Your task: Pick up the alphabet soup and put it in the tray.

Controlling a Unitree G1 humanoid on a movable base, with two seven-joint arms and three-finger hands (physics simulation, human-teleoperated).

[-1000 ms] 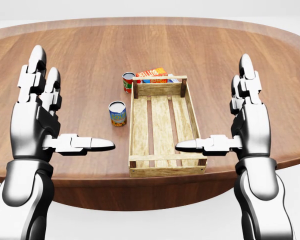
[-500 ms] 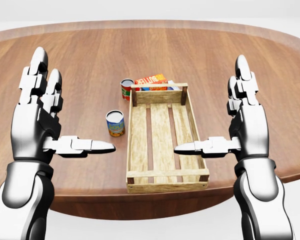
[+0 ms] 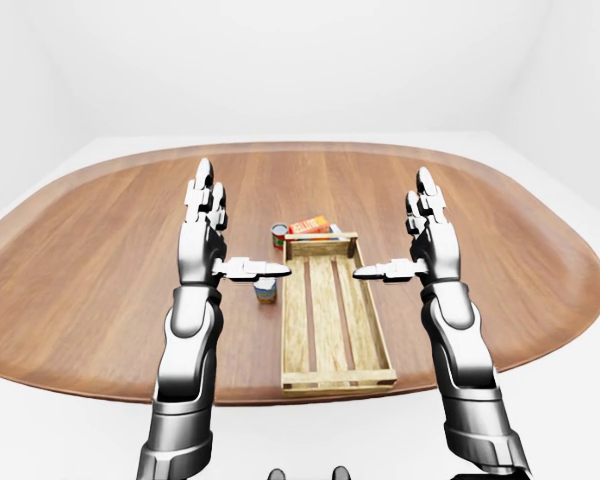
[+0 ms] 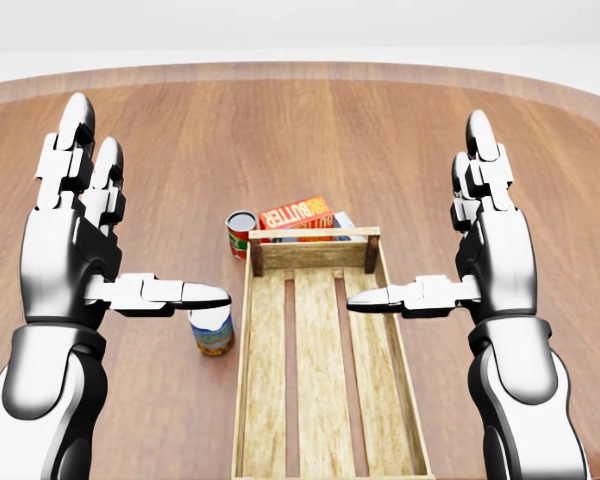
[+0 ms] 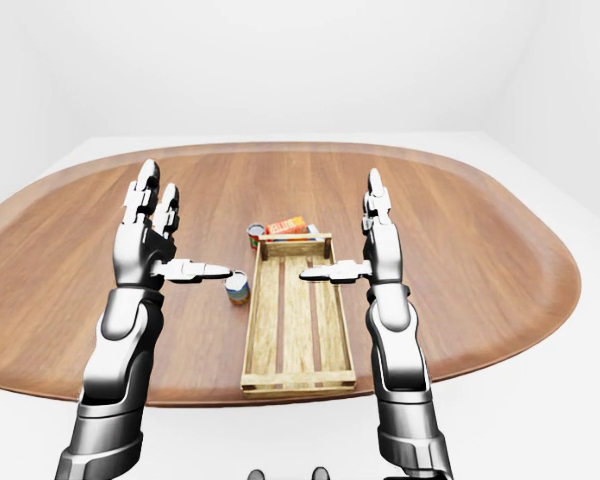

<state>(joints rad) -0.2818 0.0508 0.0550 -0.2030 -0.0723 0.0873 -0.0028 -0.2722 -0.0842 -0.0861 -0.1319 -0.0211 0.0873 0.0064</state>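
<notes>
Alphabet soup: the can with the blue and yellow label (image 4: 212,331) stands upright on the table, just left of the tray's left wall in the head view, about a third of the way down the tray's length.
Soup and fingers: the can sits directly below the tip of the left thumb (image 4: 185,293) in the head view, its top partly hidden by that thumb; whether the two touch cannot be told from this view. In the right-eye view the can shows just right of and below the thumb tip, apart from it.
Left hand (image 4: 75,235): raised, palm inward, the two long fingers pointing up and the thumb stretched out toward the tray; fingers spread, nothing between them.
Right hand (image 4: 490,240): a mirror of the left, fingers up, thumb pointing left over the tray's right slats; spread wide and empty.
Tray (image 4: 255,370): a slatted wooden crate, long side running up the head view, lying between the two hands; nothing lies inside it.
Second can (image 4: 241,233): red and green label, upright by the tray's top-left corner.
Butter box (image 4: 294,214): orange-red, lying just beyond the tray's top wall.
Table (image 3: 110,260): large oval, wood grain.
</notes>
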